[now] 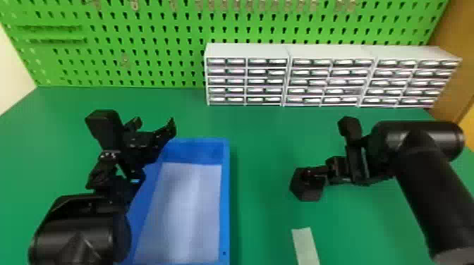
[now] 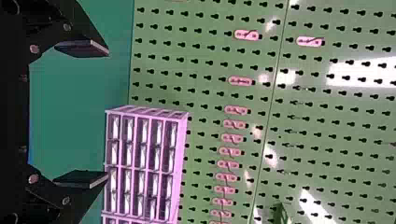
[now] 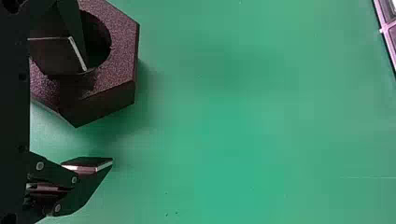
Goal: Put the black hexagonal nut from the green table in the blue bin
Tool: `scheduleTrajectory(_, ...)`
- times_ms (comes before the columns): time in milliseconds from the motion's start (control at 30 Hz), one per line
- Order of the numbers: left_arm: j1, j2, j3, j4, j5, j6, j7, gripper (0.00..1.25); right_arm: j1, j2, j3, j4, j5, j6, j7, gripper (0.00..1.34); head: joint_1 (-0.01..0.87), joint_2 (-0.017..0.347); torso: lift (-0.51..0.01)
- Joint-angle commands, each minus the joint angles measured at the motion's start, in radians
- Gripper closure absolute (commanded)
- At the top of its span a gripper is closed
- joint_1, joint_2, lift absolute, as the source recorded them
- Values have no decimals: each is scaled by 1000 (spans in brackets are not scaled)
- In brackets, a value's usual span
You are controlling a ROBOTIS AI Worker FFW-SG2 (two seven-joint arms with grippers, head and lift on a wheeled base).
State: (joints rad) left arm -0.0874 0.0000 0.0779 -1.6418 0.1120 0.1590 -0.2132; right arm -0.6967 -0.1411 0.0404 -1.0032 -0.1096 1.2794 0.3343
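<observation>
In the head view the black hexagonal nut [image 1: 306, 190] is on the green table [image 1: 262, 155], right of the blue bin [image 1: 224, 197]. My right gripper [image 1: 332, 149] is at the nut, its fingers spread. Seen from the right wrist, one finger of the right gripper [image 3: 92, 111] overlaps the hole of the nut [image 3: 122, 58], while the other stands outside the nut with a gap between. My left gripper [image 1: 155, 151] is open over the bin's left side; the left wrist view shows nothing between the fingers of the left gripper [image 2: 93, 114].
White drawer cabinets [image 1: 247, 51] line the back right of the table, before a green pegboard [image 1: 141, 31]. A pale strip [image 1: 305, 243] lies near the front, right of the bin. A light sheet [image 1: 183, 208] covers the bin's floor.
</observation>
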Motion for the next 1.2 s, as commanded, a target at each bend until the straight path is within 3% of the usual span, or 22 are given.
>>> scheduleTrajectory(0, 0, -3, 3, 0, 0, -3, 0, 329, 0, 0, -1, 0, 1, 0, 0, 536, 686, 51, -97)
scheduleTrajectory(1000, 5, -3, 8, 0, -8, -3, 0, 329, -7, -3, 13, 0, 8, 8, 0, 406, 686, 51, -97)
scheduleTrajectory(1100, 3, -3, 10, 0, -8, -6, 0, 329, -4, -2, 7, 2, 11, 6, 2, 455, 686, 51, -97)
scheduleTrajectory(1167, 3, -3, 8, -1, -8, -6, 0, 329, -1, 2, -4, 2, 16, 5, 2, 604, 686, 51, -97)
